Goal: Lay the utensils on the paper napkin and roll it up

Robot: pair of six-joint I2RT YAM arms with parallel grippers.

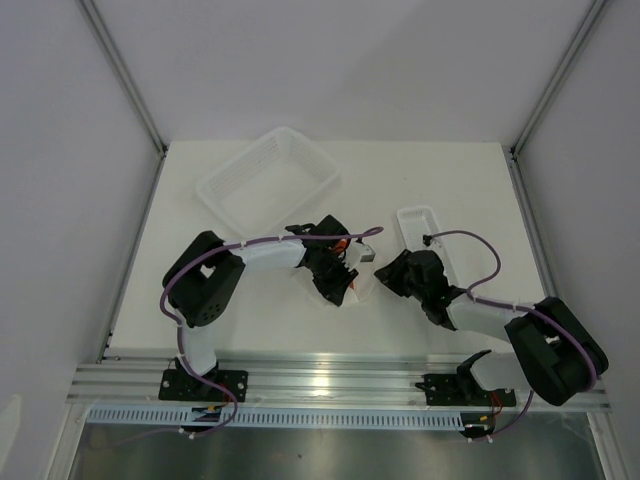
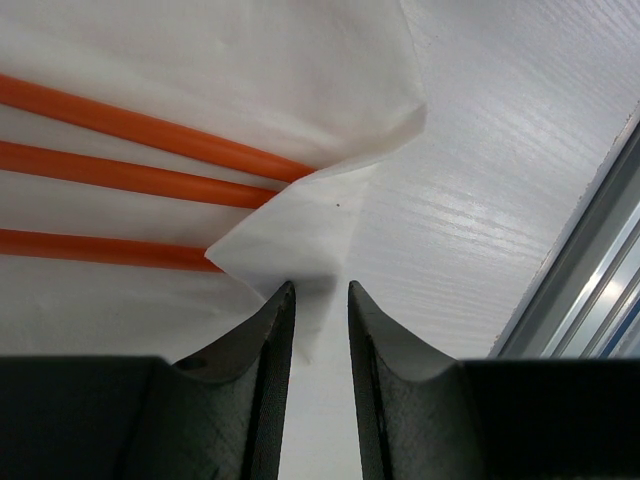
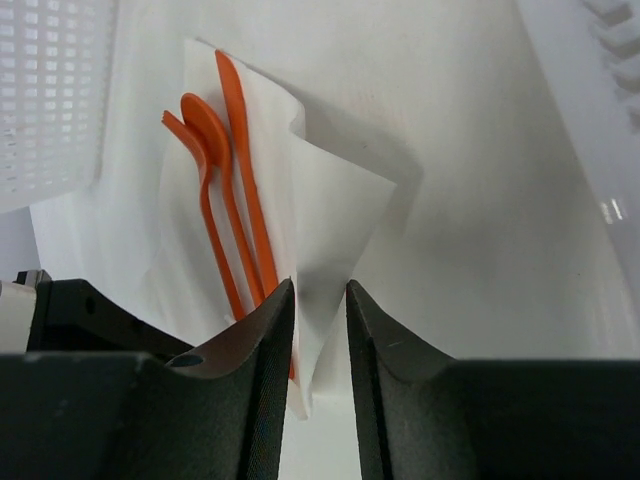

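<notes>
Tabletop (image 1: pixel 450 180): utensils (image 3: pixel 228 190) on napkin (image 3: pixel 335 210), left gripper (image 2: pixel 321 287) and right gripper (image 3: pixel 320 285) straddling its lifted edge, jaws narrowly apart; rolling it onward likely comes next.

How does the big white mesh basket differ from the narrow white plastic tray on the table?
Size: the big white mesh basket is far larger and wider than the narrow white plastic tray. Walls: the basket is perforated all over; the tray shows holes too. Place: the basket sits left of centre, the tray right of centre. Both are white, open-topped and lie at an angle on the table.
</notes>
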